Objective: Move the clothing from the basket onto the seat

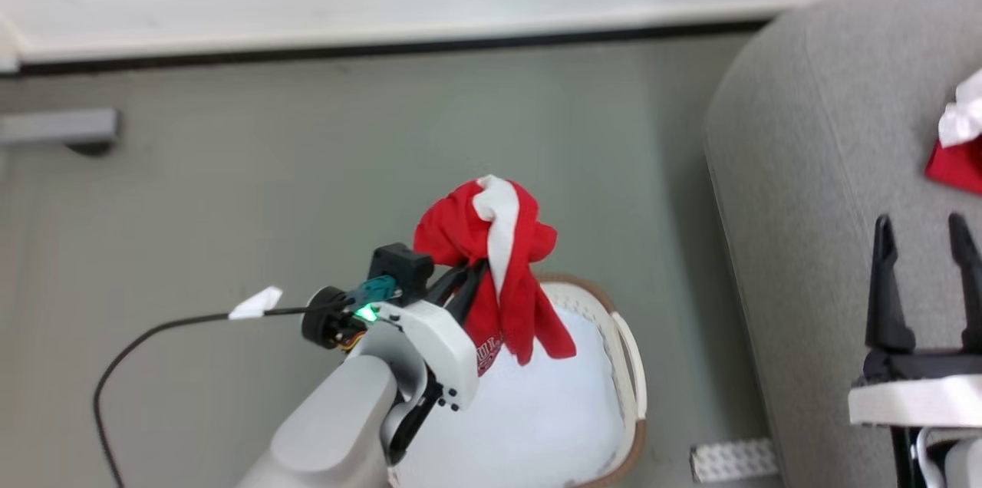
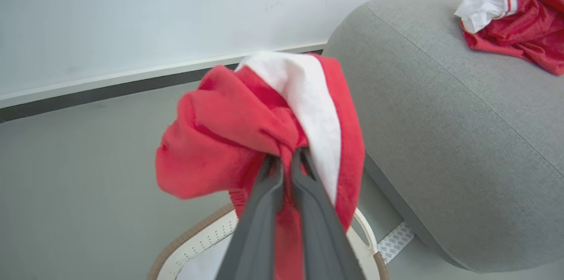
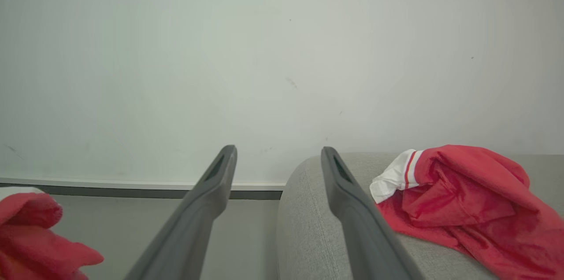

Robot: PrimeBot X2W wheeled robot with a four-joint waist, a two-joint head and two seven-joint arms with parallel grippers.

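Observation:
My left gripper [image 1: 469,273] is shut on a bright red garment with a white stripe [image 1: 499,265], which hangs bunched above the cream basket [image 1: 631,365]. In the left wrist view the closed gripper [image 2: 286,156] pinches this garment [image 2: 229,134] over the basket's brown rim [image 2: 189,238]. A second red and white garment [image 1: 959,143] lies on the grey sofa [image 1: 813,166] and appears again [image 3: 462,205] in the right wrist view. My right gripper [image 1: 924,231] is open over the sofa, nothing between its fingers [image 3: 216,192].
A pale blue-white liner cloth [image 1: 529,411] covers the basket's inside. A dark cable [image 1: 153,334] with a white tag trails over the grey floor. A white perforated plate [image 1: 733,461] lies beside the sofa's base. A white wall with a dark baseboard [image 1: 383,47] runs behind.

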